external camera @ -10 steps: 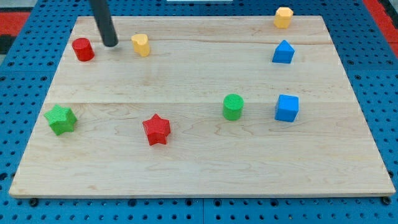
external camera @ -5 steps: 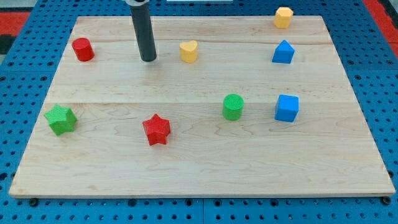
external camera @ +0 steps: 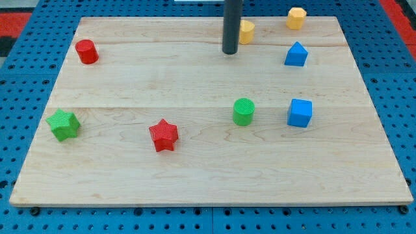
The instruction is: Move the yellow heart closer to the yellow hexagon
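The yellow heart (external camera: 247, 31) lies near the view's top, partly hidden on its left side by my rod. The yellow hexagon (external camera: 296, 17) sits to its right at the top right corner of the wooden board (external camera: 195, 162). My tip (external camera: 229, 51) rests on the board just left of and slightly below the heart, close to it or touching it.
A red cylinder (external camera: 86, 51) is at the top left. A green star (external camera: 63, 125) is at the left edge, a red star (external camera: 163, 135) lower middle, a green cylinder (external camera: 244, 111) right of centre. Two blue blocks (external camera: 296, 54) (external camera: 299, 112) stand at the right.
My tip has swept right and slightly up across the top of the board. The yellow heart has slid right and up with it, nearer the yellow hexagon.
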